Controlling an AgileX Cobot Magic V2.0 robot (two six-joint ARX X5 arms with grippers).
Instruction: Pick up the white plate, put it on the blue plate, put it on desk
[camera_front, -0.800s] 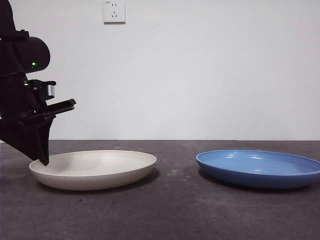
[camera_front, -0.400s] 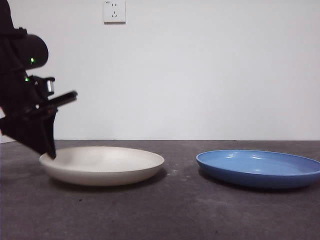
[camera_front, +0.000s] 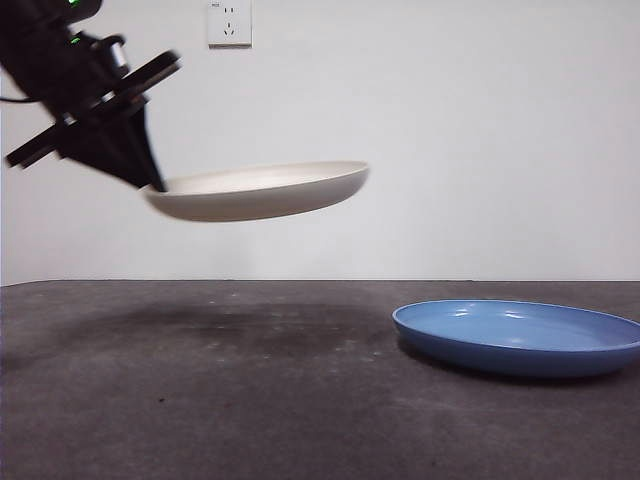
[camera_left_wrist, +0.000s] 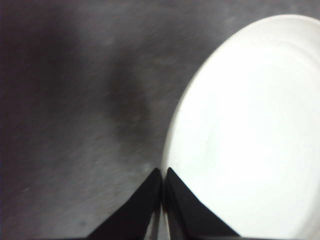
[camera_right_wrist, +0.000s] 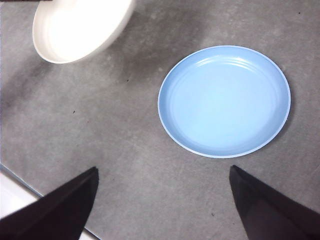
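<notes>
My left gripper (camera_front: 153, 182) is shut on the rim of the white plate (camera_front: 262, 190) and holds it well above the desk (camera_front: 250, 400), a little tilted, at the left. In the left wrist view the jaws meet on the plate's edge (camera_left_wrist: 162, 172), and the cream plate (camera_left_wrist: 250, 140) fills one side. The blue plate (camera_front: 518, 335) lies flat on the desk at the right, apart from the white one. The right wrist view shows the blue plate (camera_right_wrist: 224, 101) and the lifted white plate (camera_right_wrist: 80, 27). My right gripper (camera_right_wrist: 162, 200) is open and empty, high above the desk.
A white wall with a power socket (camera_front: 228, 22) stands behind the desk. The white plate's shadow (camera_front: 230, 325) falls on the desk under it. A pale table edge (camera_right_wrist: 15, 197) shows in the right wrist view.
My left gripper has lifted the white plate off the desk and carried it up and a little to the right. The blue plate has not moved.
</notes>
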